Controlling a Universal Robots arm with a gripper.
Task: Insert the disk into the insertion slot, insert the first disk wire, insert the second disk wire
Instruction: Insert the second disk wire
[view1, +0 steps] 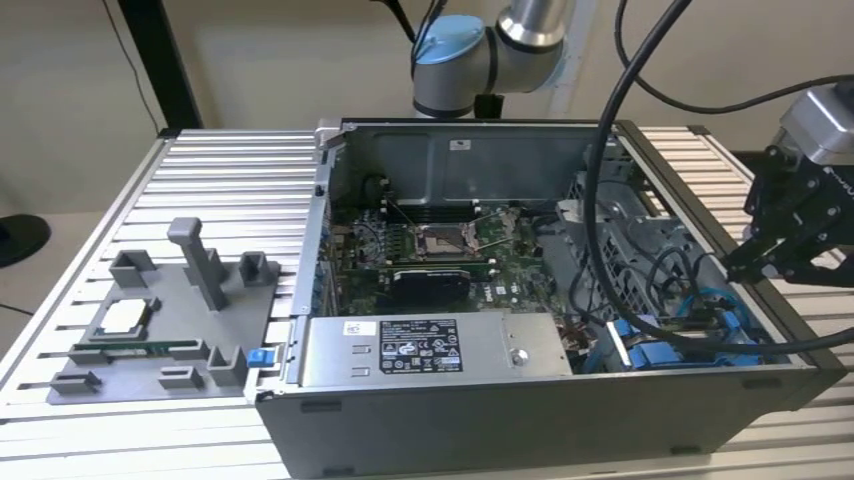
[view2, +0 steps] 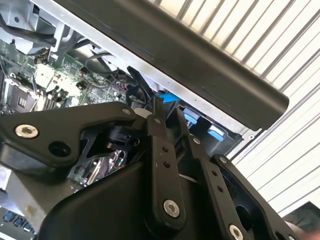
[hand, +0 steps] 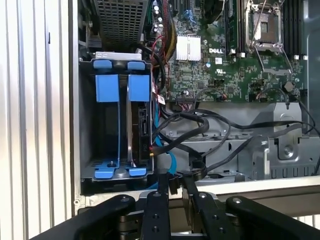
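While the gripper hovers over the computer case rim near the insertion slot | fingers close together; grasp: cannot tell

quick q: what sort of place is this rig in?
Probably a robotics lab bench: an open desktop computer case sits on a slotted aluminium table, a grey fixture plate with parts lies beside it, a robot arm stands behind.

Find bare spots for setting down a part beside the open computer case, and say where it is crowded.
Free: the ribbed table past the grey fixture tray's far edge, at the exterior view's left of the case. Crowded: cables beside the insertion slot.
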